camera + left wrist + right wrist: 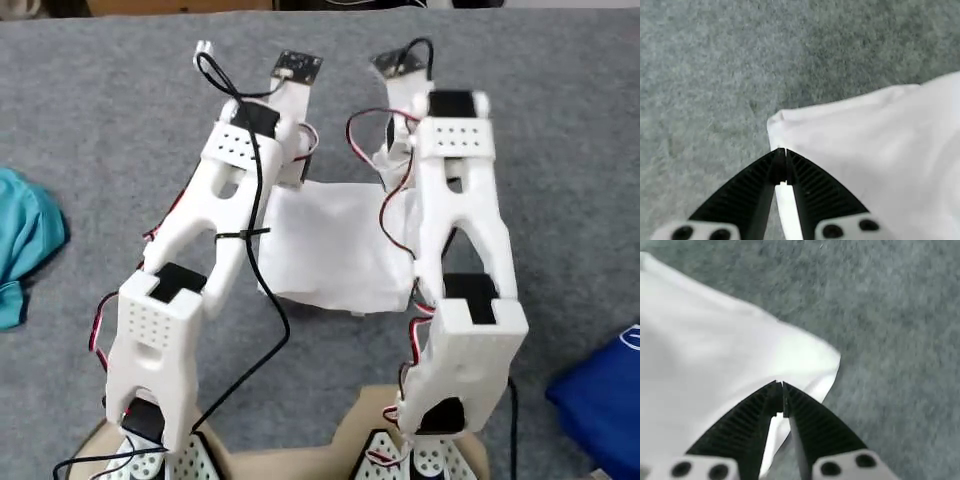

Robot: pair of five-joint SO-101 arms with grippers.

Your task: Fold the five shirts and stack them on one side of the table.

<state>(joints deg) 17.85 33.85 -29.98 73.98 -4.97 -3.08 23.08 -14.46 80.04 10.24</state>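
Nearest the arm bases, a blue shirt (pixel 600 395) lies bunched at the right edge of the table (pixel 120 120). A teal shirt (pixel 25 240) lies crumpled at the left edge. Both are well apart from the work.

Between the 2 arms, mid-table, lies the white shirt (pixel 330 250). It is a rough rectangle that looks folded at least once.

Both arms reach down at its far edge. The left gripper (pixel 781 157) is clenched at the far left corner, tips meeting, with nothing between the jaws. It seems to be just above the shirt's edge. The right gripper (pixel 779 390) is clenched the same way on the far right corner, also with nothing between its jaws.

A further fold could bring the far edge over toward the near edge.
- Both corners should rise together and by the same amount.
- The cloth between them should be just taut, because any sideways pull could strip a thin pinch.
- The edge should travel low, in an arc, so the layer underneath does not drag or bunch.
- The far corners should land on the near corners, and the grippers should let go once the cloth rests flat.

An uneven pace between the 2 arms would skew the fold. If either pinch holds 1 layer alone, the earlier fold may open on lifting.
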